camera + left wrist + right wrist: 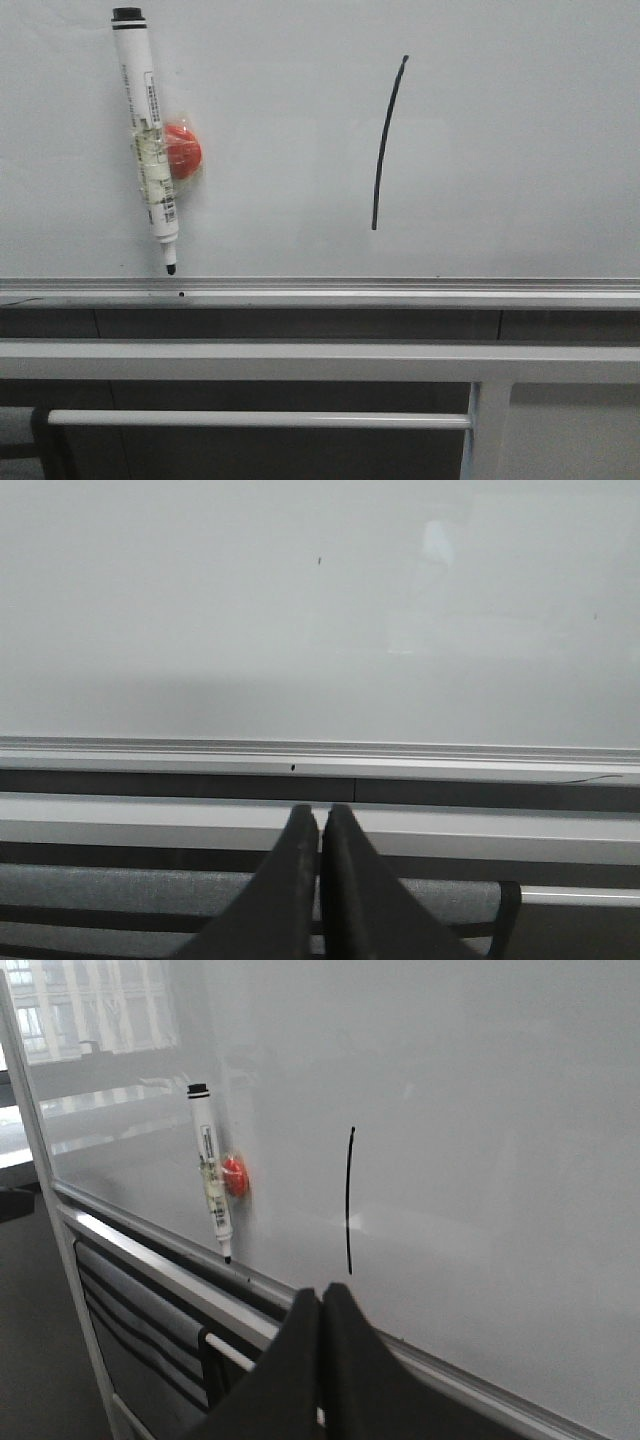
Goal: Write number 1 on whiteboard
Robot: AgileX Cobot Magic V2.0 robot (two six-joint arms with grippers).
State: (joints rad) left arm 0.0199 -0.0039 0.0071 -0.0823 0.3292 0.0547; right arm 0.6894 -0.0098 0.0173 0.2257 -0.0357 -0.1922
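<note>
A thin black stroke, the number 1, stands slightly curved on the whiteboard, right of the middle. To its left a white marker pen hangs tip down, stuck by a red magnet. Both the left gripper and right gripper are closed tight, holding nothing, clear of the board.
</note>
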